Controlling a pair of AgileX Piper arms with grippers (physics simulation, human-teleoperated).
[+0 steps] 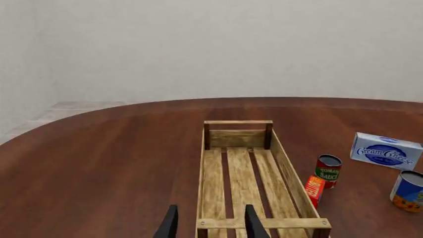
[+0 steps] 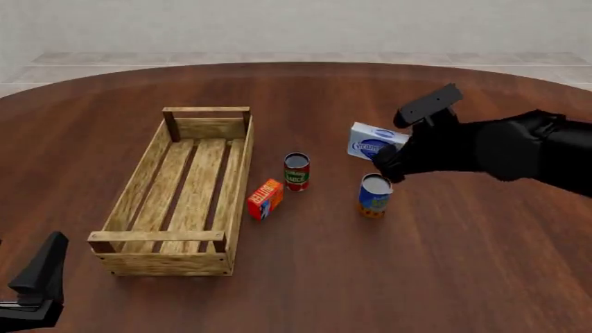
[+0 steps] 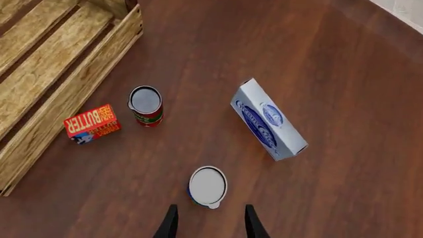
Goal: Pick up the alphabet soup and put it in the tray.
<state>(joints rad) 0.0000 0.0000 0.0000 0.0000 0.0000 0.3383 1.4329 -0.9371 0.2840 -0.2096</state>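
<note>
The alphabet soup (image 2: 375, 195) is a small can with a blue label and an orange band at its base, standing upright on the table right of the tray (image 2: 238, 182). My right gripper (image 2: 387, 169) hovers just above and behind the can, open. In the right wrist view the soup's silvery top (image 3: 207, 186) lies just ahead of the spread fingers (image 3: 170, 224), with nothing between them. My left gripper (image 1: 211, 226) is open and empty at the tray's near end (image 1: 263, 223); the front view shows it at the bottom left corner (image 2: 37, 281). The soup (image 1: 408, 191) also shows in the left wrist view.
A red and green tomato sauce can (image 2: 296, 171) and an orange butter box (image 2: 265, 199) stand between the tray and the soup. A blue and white cream cheese box (image 2: 373, 141) lies just beyond the soup, under my right arm. The tray's plank wall (image 3: 73, 94) is low.
</note>
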